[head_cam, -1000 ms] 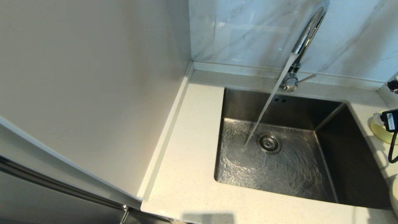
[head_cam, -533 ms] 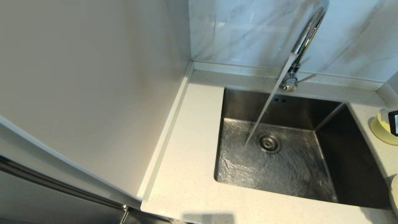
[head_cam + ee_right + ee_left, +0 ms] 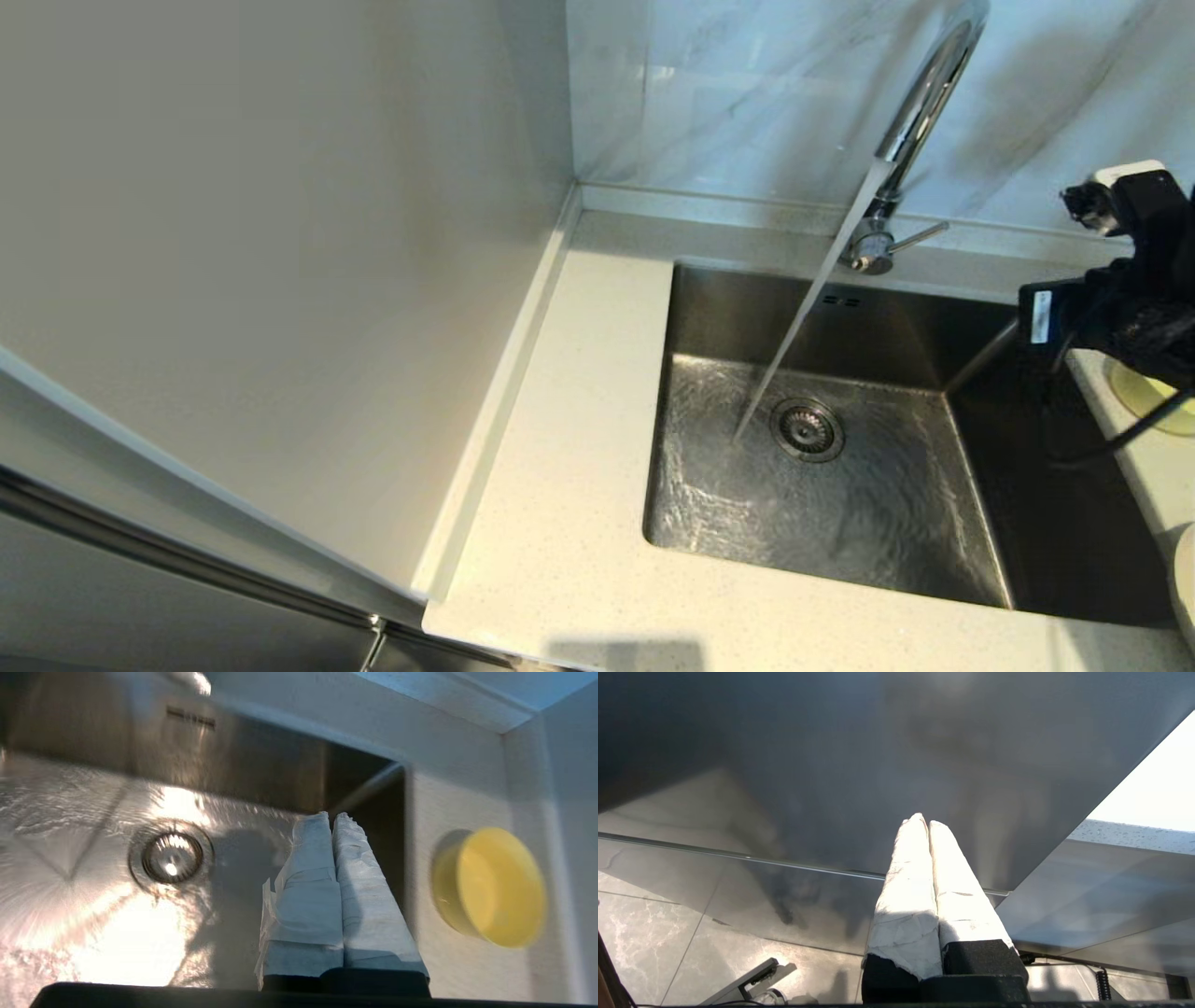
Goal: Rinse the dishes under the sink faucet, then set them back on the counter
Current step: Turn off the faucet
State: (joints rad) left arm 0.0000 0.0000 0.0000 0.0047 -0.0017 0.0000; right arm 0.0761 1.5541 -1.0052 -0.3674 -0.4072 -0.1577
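Observation:
The chrome faucet pours a steady stream onto the floor of the steel sink, beside the drain strainer. The pale yellow bowl sits on the speckled counter right of the sink, half hidden under my right arm in the head view. My right gripper is shut and empty, hovering over the sink's back right corner, left of the bowl and apart from it. A white dish rim shows at the right border. The chopsticks are out of view. My left gripper is shut and parked low.
The faucet's thin lever points right from its base. Two overflow slots sit in the sink's back wall. A marble wall stands behind and a tall pale panel bounds the counter's left side.
My right arm, nearly gone from the right border half a second ago, has swung back in, leftward and higher, over the sink's right rim. The bowl stays on the counter. Water keeps running.

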